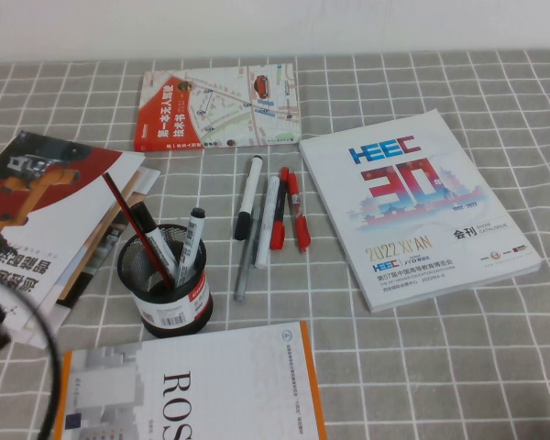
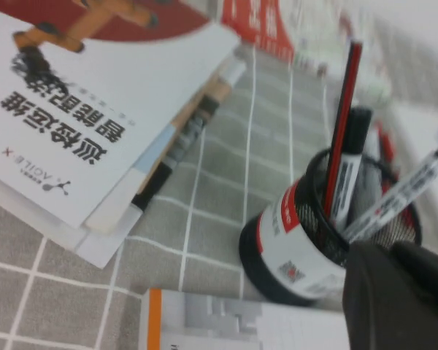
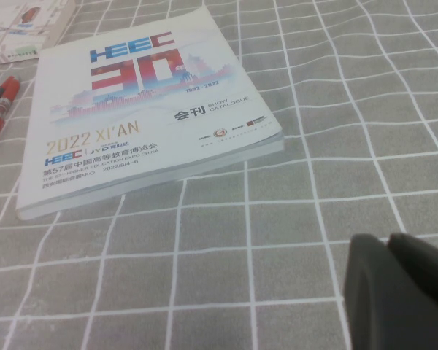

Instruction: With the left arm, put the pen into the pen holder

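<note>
Two markers with black caps show: one pen [image 1: 247, 197] lies flat on the checked cloth right of the pen holder [image 1: 165, 284], long axis running away from the robot, cap at the near end. Another stands tilted inside the holder (beside a red pencil). The left gripper [image 2: 398, 292] hovers near the holder, clenched and empty. The right gripper [image 3: 398, 288] hangs to the near right of the white catalogue [image 1: 417, 211]; its grip I cannot tell.
</note>
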